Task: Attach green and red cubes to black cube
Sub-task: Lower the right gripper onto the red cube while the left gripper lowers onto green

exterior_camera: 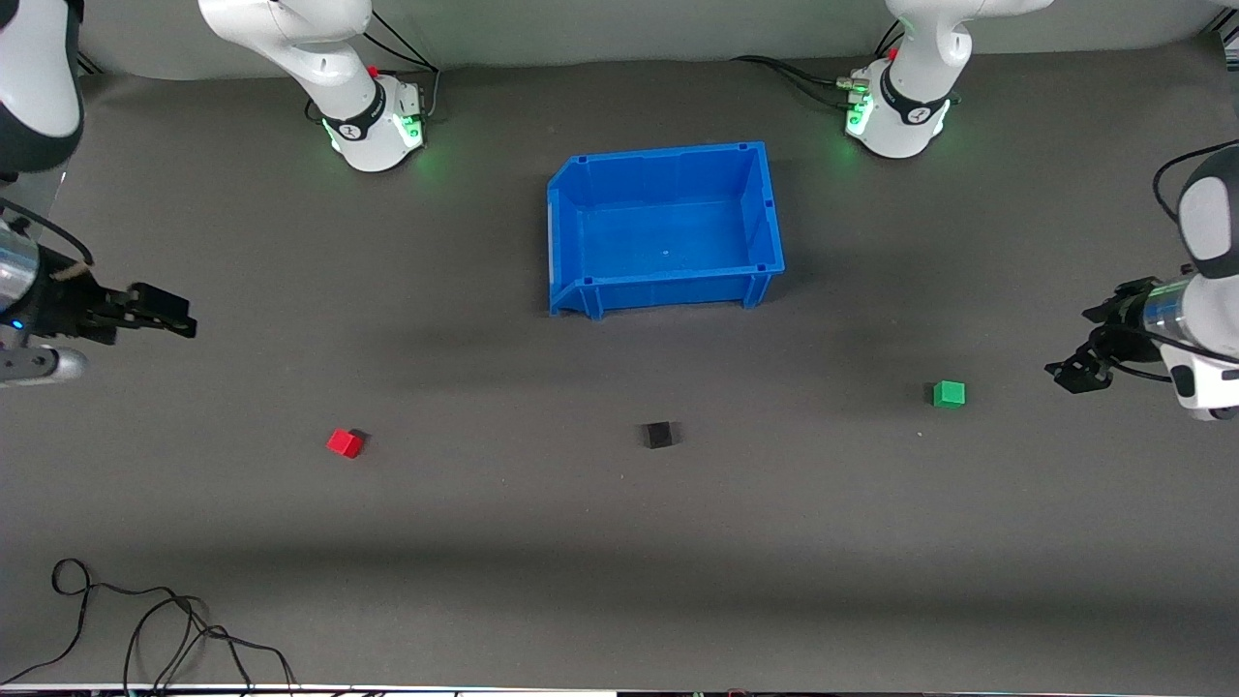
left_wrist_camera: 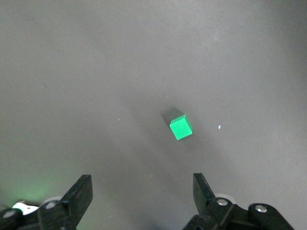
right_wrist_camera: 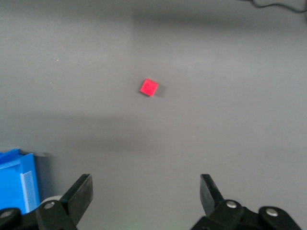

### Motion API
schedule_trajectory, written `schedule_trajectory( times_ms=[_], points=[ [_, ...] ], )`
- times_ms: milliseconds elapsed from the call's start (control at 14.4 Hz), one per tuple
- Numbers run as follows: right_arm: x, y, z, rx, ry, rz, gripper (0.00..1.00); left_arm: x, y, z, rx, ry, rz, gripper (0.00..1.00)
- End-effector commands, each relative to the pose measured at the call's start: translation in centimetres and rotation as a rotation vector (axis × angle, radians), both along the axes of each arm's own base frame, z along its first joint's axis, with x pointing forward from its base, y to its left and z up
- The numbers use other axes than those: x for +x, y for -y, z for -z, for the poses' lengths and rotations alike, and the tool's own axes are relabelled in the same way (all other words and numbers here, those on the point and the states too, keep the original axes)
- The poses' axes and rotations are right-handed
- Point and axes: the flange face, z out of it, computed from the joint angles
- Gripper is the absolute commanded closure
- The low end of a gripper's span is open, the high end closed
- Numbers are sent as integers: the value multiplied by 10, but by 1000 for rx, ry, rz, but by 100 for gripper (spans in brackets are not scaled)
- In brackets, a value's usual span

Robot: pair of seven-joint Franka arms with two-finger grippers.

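Three cubes well apart on open table: red cube (exterior_camera: 345, 443), black cube (exterior_camera: 658, 435), green cube (exterior_camera: 949, 393); both fingers wide, empty.

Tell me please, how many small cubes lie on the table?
3. The red cube lies toward the right arm's end, the black cube in the middle, the green cube toward the left arm's end. None seems hidden.

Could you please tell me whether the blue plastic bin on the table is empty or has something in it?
Empty: the blue plastic bin shows only its bare floor, with no cube inside.
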Motion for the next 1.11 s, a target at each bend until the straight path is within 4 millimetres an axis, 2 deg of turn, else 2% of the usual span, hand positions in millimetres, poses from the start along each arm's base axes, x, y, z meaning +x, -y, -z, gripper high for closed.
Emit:
schedule_trajectory(
  times_ms=[0,139,348,488,627,697,766,905,1045],
  points=[
    [20,2,39,72,-61,12,1,-19,4,25,42,34,-123,8],
    [32,14,77,74,-110,38,1,-24,2,54,59,75,-256,7],
    [53,25,130,70,-120,96,1,-22,3,114,69,94,-417,6],
    [63,20,159,116,-138,203,1,-21,3,147,77,84,-449,6],
    [68,21,191,108,-166,236,1,-28,0,175,70,120,-461,6],
    [71,23,211,107,-182,243,1,-28,-10,187,70,138,-489,6],
    [73,27,228,108,-197,254,1,-26,-9,198,69,142,-493,6],
    [76,31,260,103,-210,272,1,-16,-6,206,28,163,-549,10],
    [79,29,287,97,-215,282,1,-16,1,219,23,141,-527,13]
  ],
)
